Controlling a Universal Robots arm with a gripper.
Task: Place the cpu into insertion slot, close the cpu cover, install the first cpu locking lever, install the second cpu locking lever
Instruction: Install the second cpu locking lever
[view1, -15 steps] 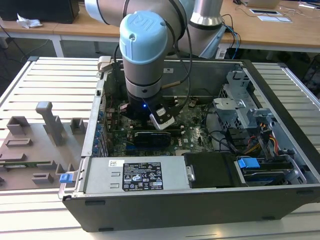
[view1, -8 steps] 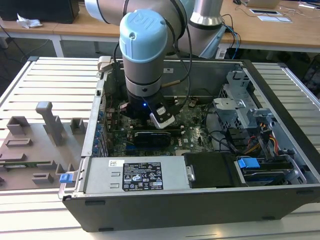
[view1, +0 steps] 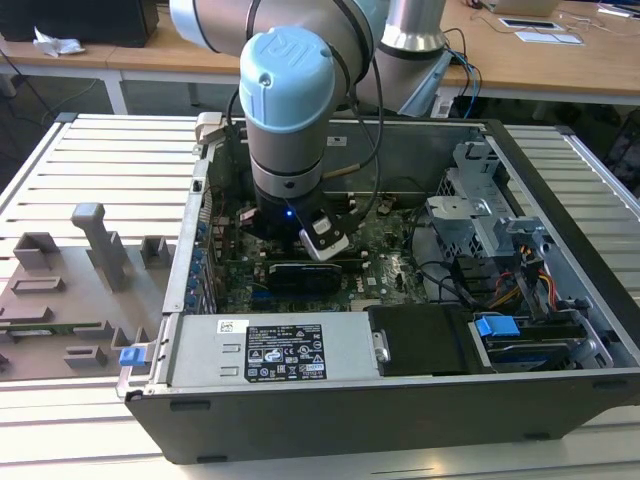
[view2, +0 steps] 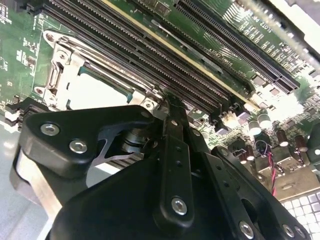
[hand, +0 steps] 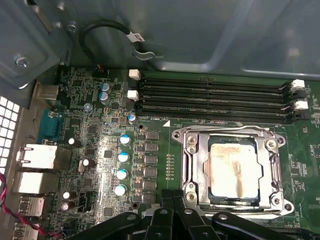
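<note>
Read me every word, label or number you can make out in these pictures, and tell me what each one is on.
No text reads reliably.
Power supply label: print too small.
Cable tag: blurred.
Motherboard white lettering: blurred.
cpu top: smeared, no markings legible.

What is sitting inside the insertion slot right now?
The cpu lies in the insertion slot, its pale top showing through the cpu cover window. The contacts beneath it are hidden.
</note>
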